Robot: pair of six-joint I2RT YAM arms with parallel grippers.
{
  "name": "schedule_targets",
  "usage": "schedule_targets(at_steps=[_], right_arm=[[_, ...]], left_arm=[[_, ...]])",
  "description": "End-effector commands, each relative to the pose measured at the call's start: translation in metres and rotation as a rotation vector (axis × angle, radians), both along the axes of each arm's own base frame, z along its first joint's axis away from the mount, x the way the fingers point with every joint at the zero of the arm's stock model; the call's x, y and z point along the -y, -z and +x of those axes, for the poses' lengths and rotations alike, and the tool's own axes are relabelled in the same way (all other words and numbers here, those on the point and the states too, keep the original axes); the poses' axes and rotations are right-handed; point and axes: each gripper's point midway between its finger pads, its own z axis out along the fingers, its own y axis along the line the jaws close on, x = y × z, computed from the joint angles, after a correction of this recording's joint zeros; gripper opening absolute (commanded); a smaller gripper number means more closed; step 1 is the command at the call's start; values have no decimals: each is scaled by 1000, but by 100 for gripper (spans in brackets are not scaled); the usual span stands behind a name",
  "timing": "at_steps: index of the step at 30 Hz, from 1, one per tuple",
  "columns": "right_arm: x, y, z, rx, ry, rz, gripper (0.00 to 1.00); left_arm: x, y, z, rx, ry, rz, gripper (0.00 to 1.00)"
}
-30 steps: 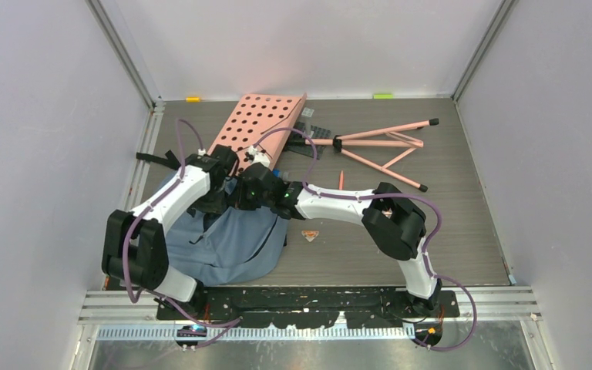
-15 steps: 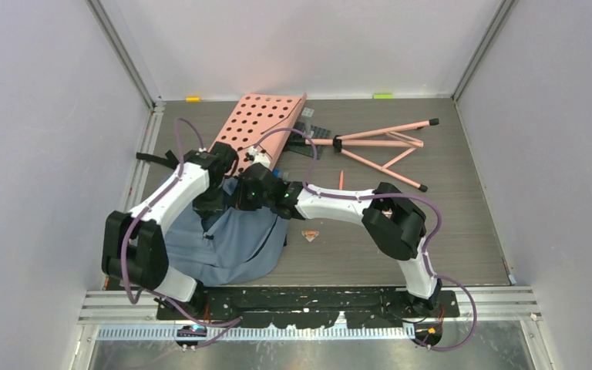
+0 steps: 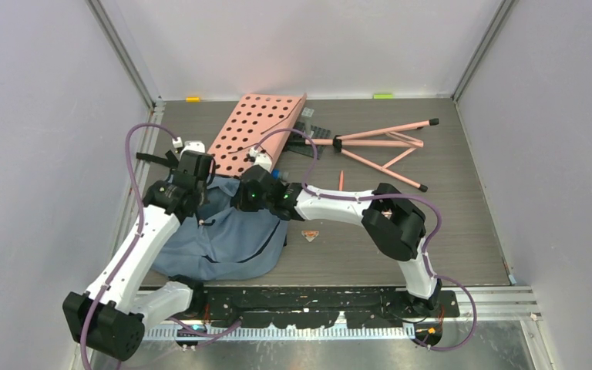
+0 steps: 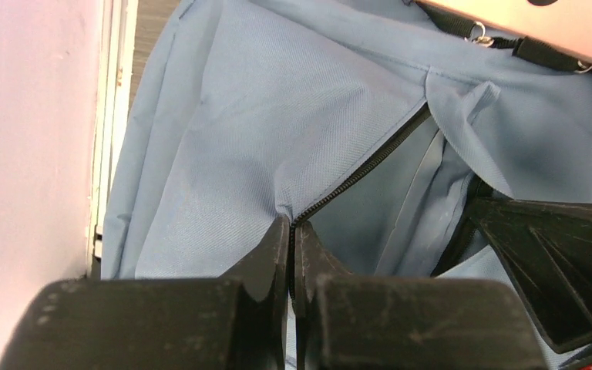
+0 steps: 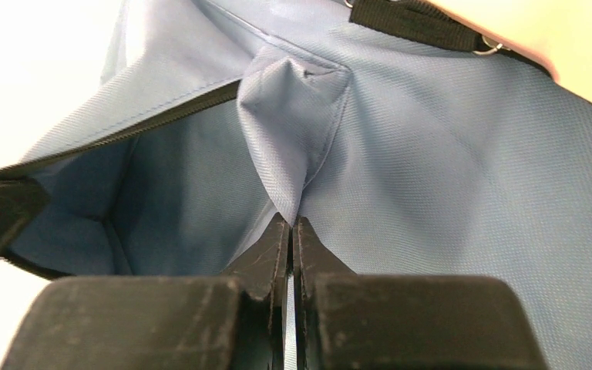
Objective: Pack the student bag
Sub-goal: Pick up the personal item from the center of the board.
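The right gripper [image 5: 289,223] has its jaws pressed together on a pinched fold [image 5: 297,116] of the student bag [image 5: 447,139], at the edge of its opening. A black zipper trim [image 5: 123,127] runs from the left up to that fold, with the bag's pale blue inside showing below it. A black strap [image 5: 408,17] with a small metal ring [image 5: 484,51] lies along the top edge.

place: robotics lab cell | cues: bare enclosure walls [image 3: 301,46], aluminium frame rails [image 3: 121,50], bolted arm bases [image 3: 420,289]
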Motion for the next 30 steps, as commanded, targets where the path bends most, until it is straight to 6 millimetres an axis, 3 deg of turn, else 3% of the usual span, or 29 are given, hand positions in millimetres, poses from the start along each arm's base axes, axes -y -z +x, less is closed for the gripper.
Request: schedule_targets(at_steps=[1,5,9,12,18,22,24,25,28,29,30], right_arm=[[30,20,27,82,141,-149,1],[46,41,26,77,172,-216,1],[49,41,25,84,157,-238,1],[47,16,23,130,98,-235,1],[52,-55,7,229,-47,-217,39],[93,-83,2,267,-24,-275,58],[125,-78,2,246,13,-330,61],[145,-84,7,236,51,-337,61],[193,-62,10,157,109,-402,61],[209,-64,16,145,139,-400,61],[222,-51,14,119,143,-432,60]], left_arm=[[-15,-58,29,273,-58,49,0],[-31,-62,21,266,-120,123,0],[-20,-52,22,272,-78,58,0],[0,-35,24,232,5,-19,0],[21,-27,27,194,90,-97,0],[33,-23,26,179,138,-146,0],[37,-24,25,181,152,-166,0],[38,-24,25,180,158,-172,0],[33,-24,23,179,140,-153,0],[30,-24,22,178,127,-141,0],[27,-25,22,178,118,-131,0]])
